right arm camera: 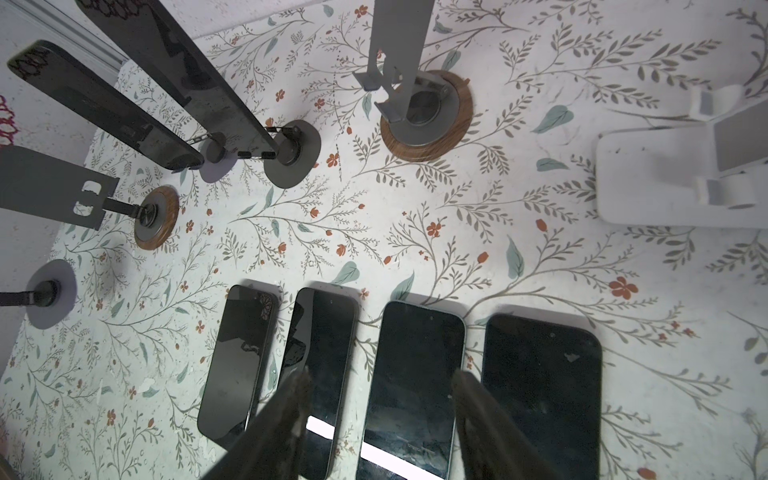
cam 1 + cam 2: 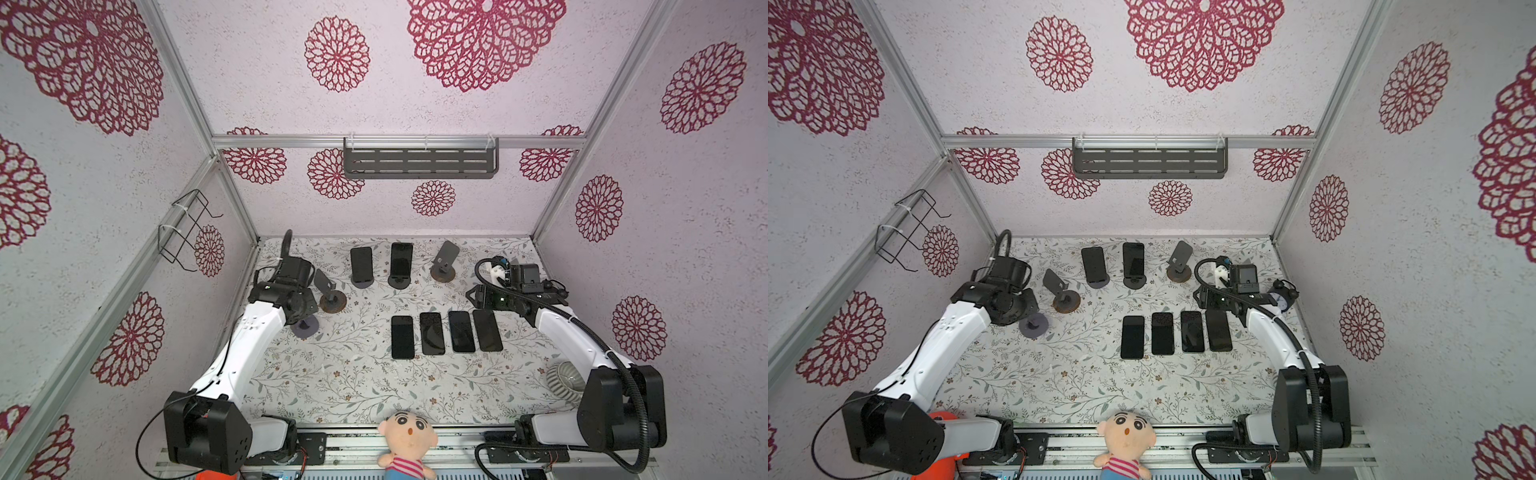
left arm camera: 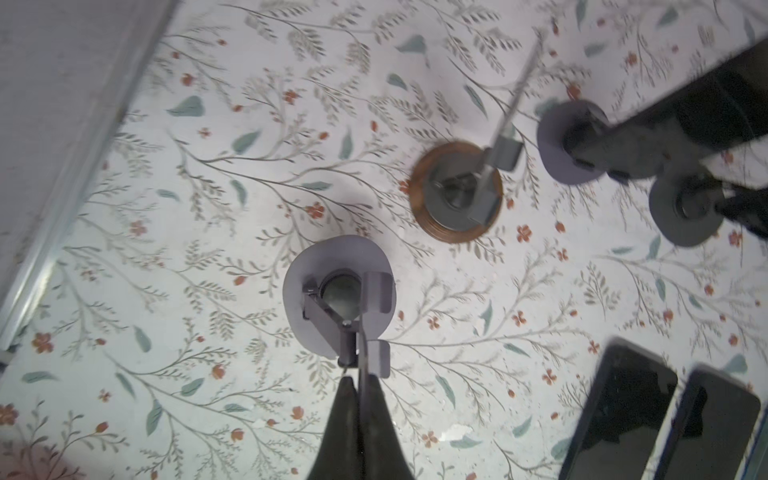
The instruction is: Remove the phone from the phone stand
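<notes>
Overhead, left jaws hidden under wrist; pressed together at grey stand (image 3: pixel 332 257) plate. Right jaws apart, empty.

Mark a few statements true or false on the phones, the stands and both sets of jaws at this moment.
1. Four phones lie flat in a row on the table. True.
2. Every stand holds a phone. False: only the two back phones sit in stands; the wood-based stand beside them is empty.
3. The right gripper grips a phone. False: its jaws stand open and empty above the flat row.
4. The left gripper has its jaws closed on the thin upright plate of the grey-based stand, which holds no phone. True.
</notes>
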`<state>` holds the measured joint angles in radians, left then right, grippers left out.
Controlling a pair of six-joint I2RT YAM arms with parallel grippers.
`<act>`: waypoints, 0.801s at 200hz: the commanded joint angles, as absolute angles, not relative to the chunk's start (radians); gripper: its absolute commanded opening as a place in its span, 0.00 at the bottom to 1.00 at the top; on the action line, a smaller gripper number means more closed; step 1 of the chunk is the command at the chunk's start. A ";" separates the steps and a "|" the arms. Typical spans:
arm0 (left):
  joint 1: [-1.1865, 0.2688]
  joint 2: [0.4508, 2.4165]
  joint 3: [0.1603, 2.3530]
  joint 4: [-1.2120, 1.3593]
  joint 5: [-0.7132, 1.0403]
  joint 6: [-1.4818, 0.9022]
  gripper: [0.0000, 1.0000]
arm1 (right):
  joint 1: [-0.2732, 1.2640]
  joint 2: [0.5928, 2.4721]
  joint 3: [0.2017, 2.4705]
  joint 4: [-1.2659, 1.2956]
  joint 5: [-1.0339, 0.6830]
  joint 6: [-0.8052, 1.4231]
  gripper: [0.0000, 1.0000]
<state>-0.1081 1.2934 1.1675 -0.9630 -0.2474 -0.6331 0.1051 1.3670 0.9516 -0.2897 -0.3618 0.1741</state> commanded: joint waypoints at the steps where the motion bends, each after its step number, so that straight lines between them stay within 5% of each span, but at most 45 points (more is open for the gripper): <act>1: -0.004 1.258 1.180 -0.938 -0.317 -0.601 0.00 | 0.100 1.357 0.981 -0.280 -0.368 0.153 0.59; 45: 0.133 1.386 1.305 -0.765 -0.239 -0.572 0.00 | 0.100 1.361 0.969 -0.260 -0.381 0.163 0.58; 160: 0.034 2.058 1.873 -0.693 0.105 -0.341 0.00 | 0.098 1.264 0.902 -0.301 -0.351 0.148 0.57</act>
